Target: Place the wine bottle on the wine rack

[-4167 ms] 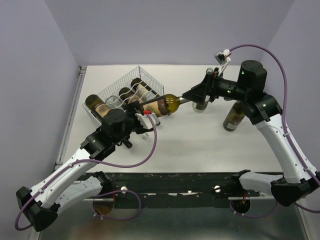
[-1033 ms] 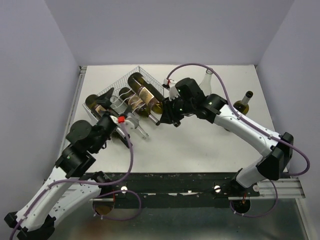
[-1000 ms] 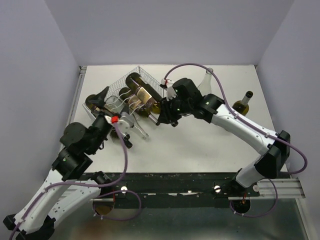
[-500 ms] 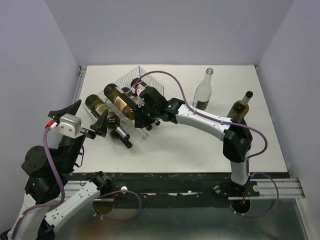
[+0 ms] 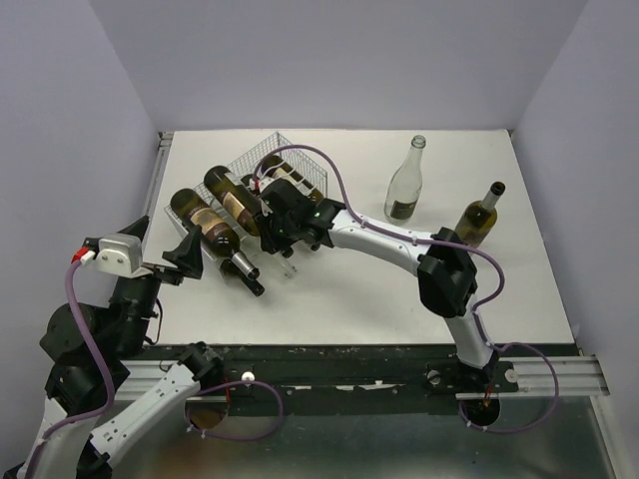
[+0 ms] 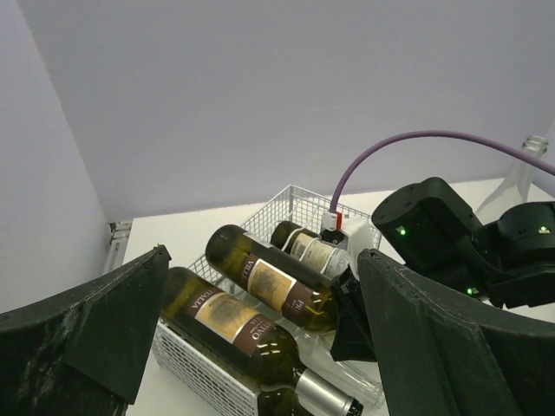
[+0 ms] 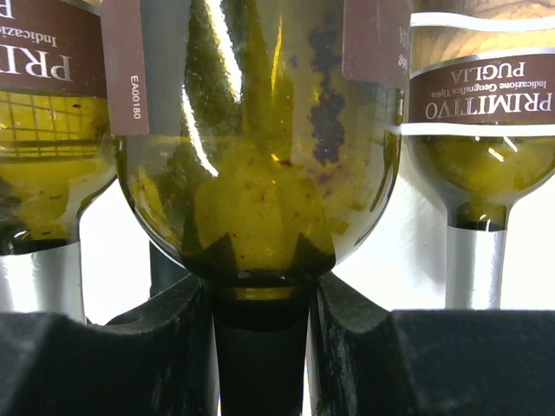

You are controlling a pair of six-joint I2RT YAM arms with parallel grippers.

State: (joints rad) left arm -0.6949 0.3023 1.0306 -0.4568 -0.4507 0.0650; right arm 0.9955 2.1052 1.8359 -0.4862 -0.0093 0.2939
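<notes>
Flanking wine bottle (image 7: 260, 156): two racked bottles (image 7: 473, 121).

The right gripper (image 7: 260, 347) clamps a wine bottle (image 7: 260, 156) by the neck at the wine rack (image 5: 300, 160), arm stretched low; left gripper (image 6: 260, 260) hovers raised beside the rack, fingers (image 6: 451, 347) spread wide.

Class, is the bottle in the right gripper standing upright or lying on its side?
Lying on its side: the bottle stretches lengthwise over the wine rack, neck in the right gripper.
</notes>
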